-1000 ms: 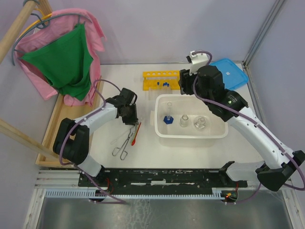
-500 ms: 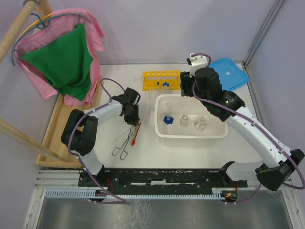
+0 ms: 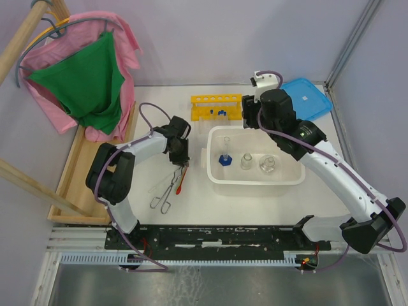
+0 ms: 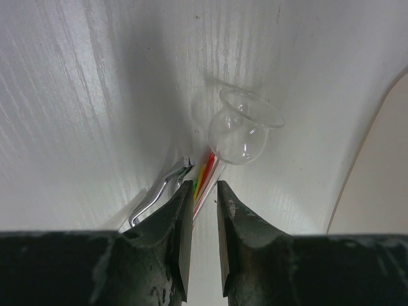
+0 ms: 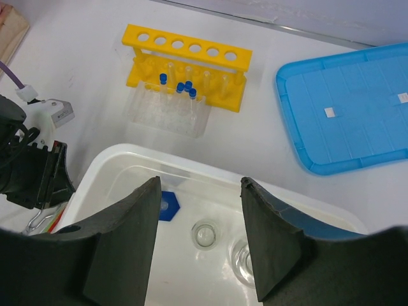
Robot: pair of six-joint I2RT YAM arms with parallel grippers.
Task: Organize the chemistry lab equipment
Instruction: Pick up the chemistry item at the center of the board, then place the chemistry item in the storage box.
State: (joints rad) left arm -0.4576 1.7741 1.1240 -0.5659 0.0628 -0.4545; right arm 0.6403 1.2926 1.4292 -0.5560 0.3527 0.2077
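Observation:
My left gripper (image 3: 182,159) hangs low over the table. Its jaws are open by a narrow gap (image 4: 204,186) and straddle the thin stem of a glass funnel beside the thin red rod (image 4: 208,167). Table shows between the jaws. The funnel's small round head lies just beyond the rod's tip, and the metal tongs (image 4: 156,194) lie to the left of it. In the top view the rod (image 3: 180,183) and tongs (image 3: 166,191) lie side by side. My right gripper (image 5: 201,183) is wide open and empty above the tub's back part. The yellow rack (image 3: 217,105) stands behind it, with blue-capped tubes (image 3: 221,113) standing upright at its front.
The white tub (image 3: 252,182) holds a tube on a blue hexagonal base (image 3: 224,160) and two glass flasks (image 3: 246,162), (image 3: 268,164). A flat blue lid (image 3: 309,95) lies at the back right. A wooden frame with pink and green cloths (image 3: 89,83) stands on the left.
My left gripper has moved a little right and nearer, down over the glass funnel's stem beside the red rod. The right arm has barely moved.

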